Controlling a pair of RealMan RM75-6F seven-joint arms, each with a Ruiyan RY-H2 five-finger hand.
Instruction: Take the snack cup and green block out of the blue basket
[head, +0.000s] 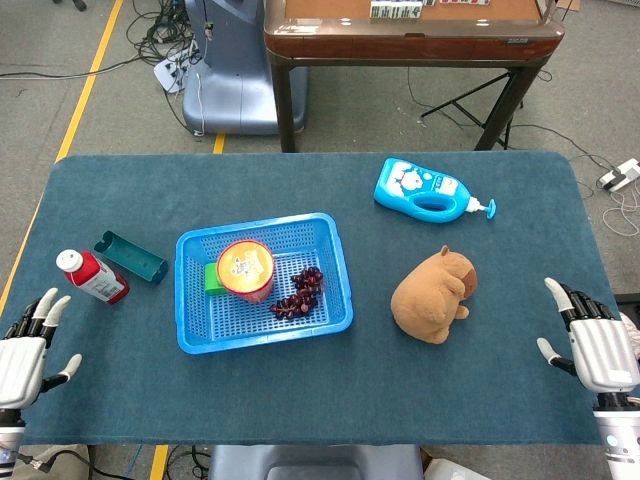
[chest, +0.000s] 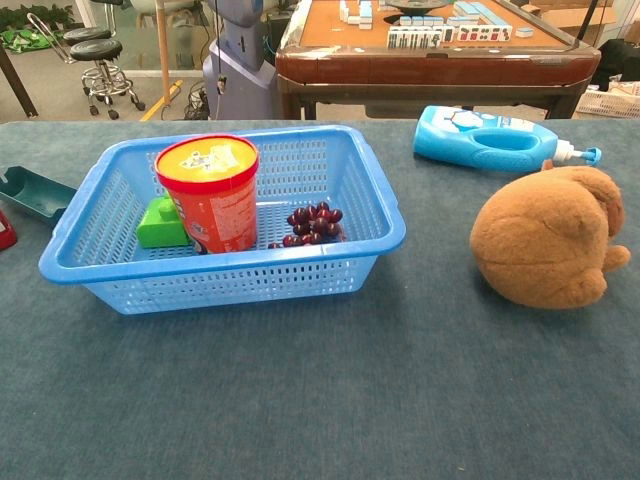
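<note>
The blue basket (head: 338, 262) (chest: 380, 205) sits left of the table's centre. Inside it the red snack cup (head: 246, 271) (chest: 212, 195) stands upright with its yellow lid on top. A green block (head: 212, 278) (chest: 161, 223) lies against the cup's left side. A bunch of dark grapes (head: 299, 293) (chest: 312, 224) lies in the basket to the right of the cup. My left hand (head: 25, 351) rests open at the near left edge, far from the basket. My right hand (head: 595, 343) is open at the near right edge. Neither hand shows in the chest view.
A red bottle with a white cap (head: 92, 276) and a teal tray (head: 131, 257) (chest: 32, 191) lie left of the basket. A brown plush animal (head: 433, 295) (chest: 548, 235) sits to its right, with a blue detergent bottle (head: 427, 190) (chest: 495, 140) behind it. A wooden table (head: 410, 35) stands beyond.
</note>
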